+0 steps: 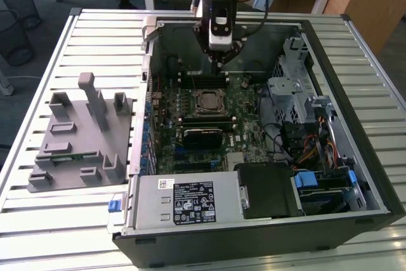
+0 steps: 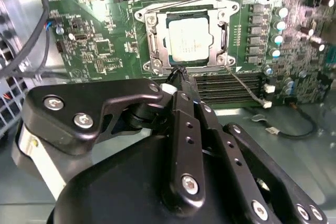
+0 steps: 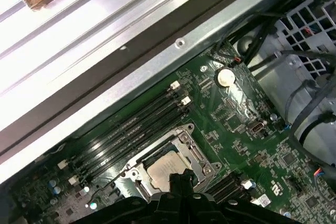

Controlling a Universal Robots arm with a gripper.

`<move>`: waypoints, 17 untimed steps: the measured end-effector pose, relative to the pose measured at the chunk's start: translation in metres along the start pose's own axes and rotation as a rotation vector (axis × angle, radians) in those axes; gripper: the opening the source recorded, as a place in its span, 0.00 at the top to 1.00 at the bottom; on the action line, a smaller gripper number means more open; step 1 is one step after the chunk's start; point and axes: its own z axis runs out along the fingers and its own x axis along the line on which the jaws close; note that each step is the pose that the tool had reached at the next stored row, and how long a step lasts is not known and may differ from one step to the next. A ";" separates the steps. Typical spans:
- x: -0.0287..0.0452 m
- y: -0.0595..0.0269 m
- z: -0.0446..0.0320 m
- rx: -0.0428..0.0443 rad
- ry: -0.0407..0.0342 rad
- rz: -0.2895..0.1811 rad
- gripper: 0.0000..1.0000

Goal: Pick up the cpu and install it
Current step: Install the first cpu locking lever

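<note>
An open case point(image 1: 254, 245) is laid on a slatted table point(image 1: 63, 226). A grey jig point(image 1: 70, 150) is set just beside it, on the exterior view's left.

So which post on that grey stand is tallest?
The wide-topped post on the stand, between two shorter blocks; it rises well above every other.

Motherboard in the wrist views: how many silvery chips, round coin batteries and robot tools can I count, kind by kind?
cpu: 1
coin battery: 1
tool: 1
Total: 3
</note>
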 end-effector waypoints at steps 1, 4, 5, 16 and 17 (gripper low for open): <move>0.0000 0.0000 0.0002 -0.0004 0.0004 -0.018 0.89; 0.0000 0.0000 0.0010 -0.0020 0.0017 -0.072 0.89; 0.0000 0.0000 0.0013 -0.0026 0.0022 -0.090 0.89; 0.0001 0.0000 0.0031 -0.0087 0.0072 -0.291 0.89; 0.0001 0.0000 0.0031 -0.0088 0.0077 -0.309 0.89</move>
